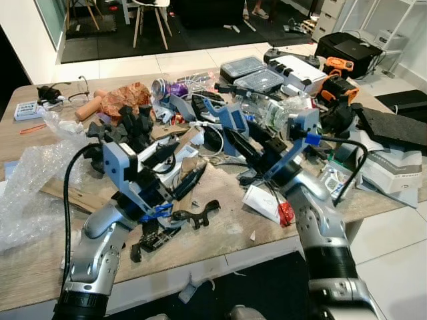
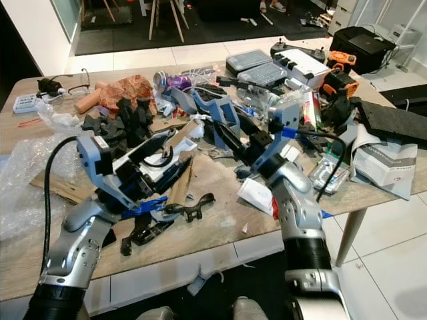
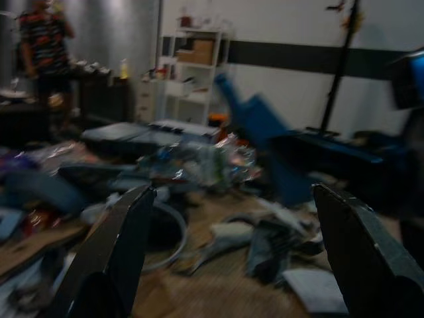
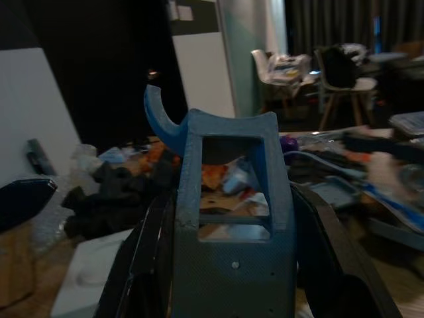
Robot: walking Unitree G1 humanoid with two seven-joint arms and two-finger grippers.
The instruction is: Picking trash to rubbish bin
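Observation:
The wooden table is strewn with trash and parts. My right gripper reaches over its middle and is shut on a blue plastic bracket, which it holds raised above the clutter. In the right wrist view that blue plastic bracket stands upright between the two black fingers. My left gripper hovers open over the table's front left, above a black plastic piece and white scraps. Nothing is between its fingers in the left wrist view.
A crushed clear bottle, an orange crumpled wrapper and black foam parts lie further back. Bubble wrap covers the left side. Plastic cases sit at the far edge. A person stands beyond the table.

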